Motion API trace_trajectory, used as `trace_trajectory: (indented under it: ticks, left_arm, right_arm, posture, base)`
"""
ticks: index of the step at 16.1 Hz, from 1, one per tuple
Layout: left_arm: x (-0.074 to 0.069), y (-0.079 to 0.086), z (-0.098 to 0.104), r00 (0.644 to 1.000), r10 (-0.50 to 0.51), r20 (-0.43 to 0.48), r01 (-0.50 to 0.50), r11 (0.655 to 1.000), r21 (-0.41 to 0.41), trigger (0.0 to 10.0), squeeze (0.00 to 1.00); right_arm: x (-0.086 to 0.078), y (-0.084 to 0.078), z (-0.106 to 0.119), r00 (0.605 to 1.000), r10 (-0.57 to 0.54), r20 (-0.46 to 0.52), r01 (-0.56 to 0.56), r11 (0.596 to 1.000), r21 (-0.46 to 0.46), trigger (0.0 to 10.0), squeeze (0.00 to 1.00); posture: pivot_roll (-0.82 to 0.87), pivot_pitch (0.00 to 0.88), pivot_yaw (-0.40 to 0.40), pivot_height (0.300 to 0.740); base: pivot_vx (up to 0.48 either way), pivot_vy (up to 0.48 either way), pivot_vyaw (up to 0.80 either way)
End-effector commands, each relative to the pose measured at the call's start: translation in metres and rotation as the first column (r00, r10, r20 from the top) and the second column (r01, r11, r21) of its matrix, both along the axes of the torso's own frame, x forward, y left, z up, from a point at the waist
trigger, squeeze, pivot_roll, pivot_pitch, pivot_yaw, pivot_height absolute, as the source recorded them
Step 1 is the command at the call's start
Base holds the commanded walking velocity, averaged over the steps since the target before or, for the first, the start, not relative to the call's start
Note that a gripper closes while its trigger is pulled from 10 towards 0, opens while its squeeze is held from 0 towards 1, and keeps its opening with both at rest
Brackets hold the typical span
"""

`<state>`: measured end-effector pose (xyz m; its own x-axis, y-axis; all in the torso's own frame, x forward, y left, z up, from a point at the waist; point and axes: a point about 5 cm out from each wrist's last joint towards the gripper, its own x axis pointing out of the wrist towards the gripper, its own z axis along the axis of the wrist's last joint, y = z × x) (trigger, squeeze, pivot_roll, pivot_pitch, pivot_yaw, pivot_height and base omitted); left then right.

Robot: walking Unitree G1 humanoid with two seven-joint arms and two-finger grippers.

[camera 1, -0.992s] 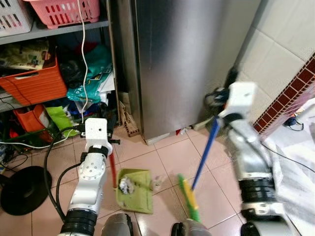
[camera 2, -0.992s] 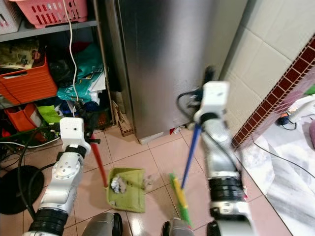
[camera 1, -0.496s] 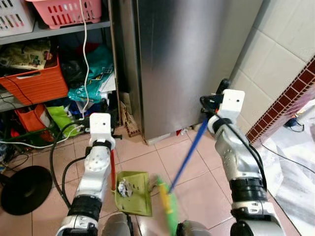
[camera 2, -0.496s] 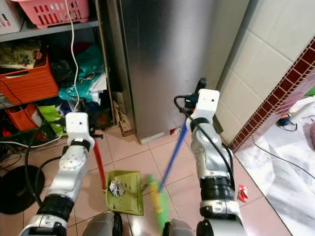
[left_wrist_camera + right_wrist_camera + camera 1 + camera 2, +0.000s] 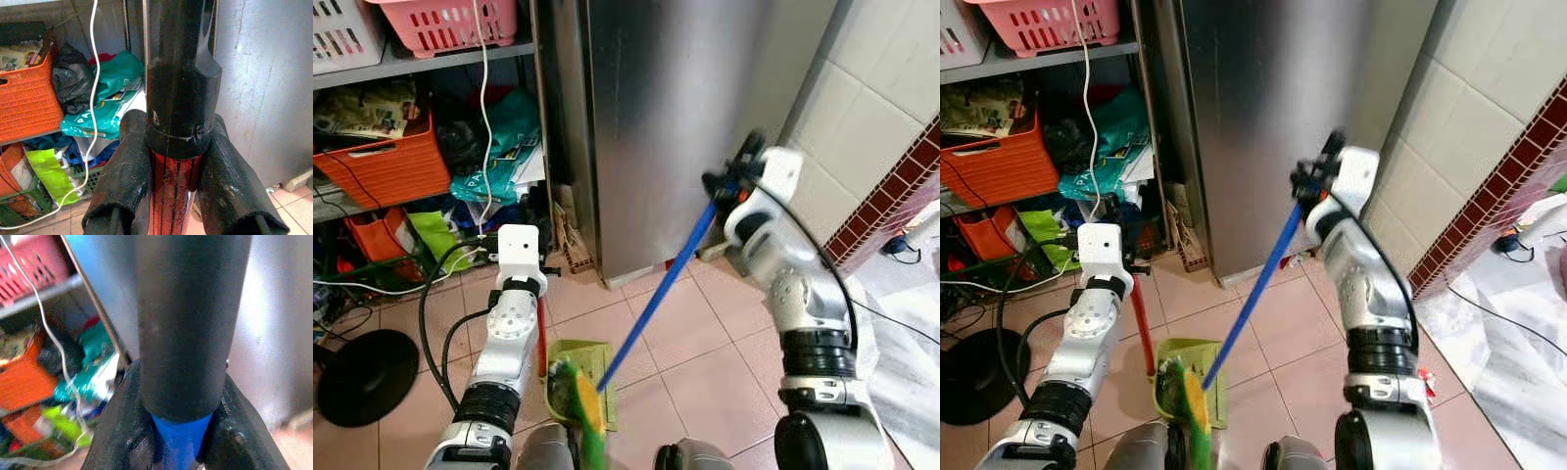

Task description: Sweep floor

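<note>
Swung leftward, broom [image 5: 646, 304] head covers green dustpan [image 5: 595, 364].

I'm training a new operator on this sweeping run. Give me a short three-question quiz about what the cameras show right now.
1. True or false: the broom head lies over the green dustpan.
2. What colour handle does the left gripper clamp: A blue, B red, C white?
3. Fill in: the right gripper holds the broom's ____ handle.

Key: 1 true; 2 B, the dustpan handle; 3 blue.
</note>
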<state>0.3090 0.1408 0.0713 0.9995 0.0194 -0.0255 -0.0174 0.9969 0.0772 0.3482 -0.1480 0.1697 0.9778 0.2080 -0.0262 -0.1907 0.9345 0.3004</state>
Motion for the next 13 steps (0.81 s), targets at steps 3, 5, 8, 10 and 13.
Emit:
trace_trajectory:
  ticks: [3,5,8,10,13]
  left_arm:
    - [0.003,-0.006,0.006,0.999,-0.019,0.033,0.02,1.0,-0.018,10.0,0.0]
    - [0.003,-0.004,0.009,0.999,-0.018,0.05,0.019,1.0,-0.017,10.0,0.0]
    - [0.003,0.001,0.013,0.998,-0.001,0.068,0.002,1.0,-0.015,10.0,0.0]
    - [0.0,0.004,0.021,0.995,0.01,0.102,-0.007,1.0,-0.028,10.0,0.0]
    - [-0.006,0.009,0.032,0.989,0.015,0.149,-0.01,0.999,-0.033,10.0,0.0]
  right_arm:
    - [0.005,-0.013,0.049,0.966,-0.065,0.249,0.097,0.988,-0.121,10.0,0.0]
    - [0.007,-0.022,0.058,0.956,-0.077,0.283,0.125,0.98,-0.155,10.0,0.0]
    - [0.01,-0.035,0.062,0.94,-0.139,0.31,0.205,0.96,-0.192,10.0,0.0]
    - [0.007,-0.041,0.043,0.935,-0.197,0.295,0.273,0.931,-0.242,10.0,0.0]
    - [-0.003,-0.036,0.009,0.944,-0.232,0.233,0.29,0.922,-0.257,10.0,0.0]
  posture:
    - [-0.08,0.026,0.013,0.74]
    - [-0.08,0.023,0.011,0.74]
    - [-0.08,0.018,0.012,0.74]
    - [-0.07,0.005,0.017,0.74]
    - [-0.06,0.0,0.028,0.74]
  base:
    - [0.0,0.0,0.0]
    - [0.0,0.0,0.0]
    - [0.0,0.0,0.0]
    - [0.0,0.0,0.0]
    - [0.0,0.0,0.0]
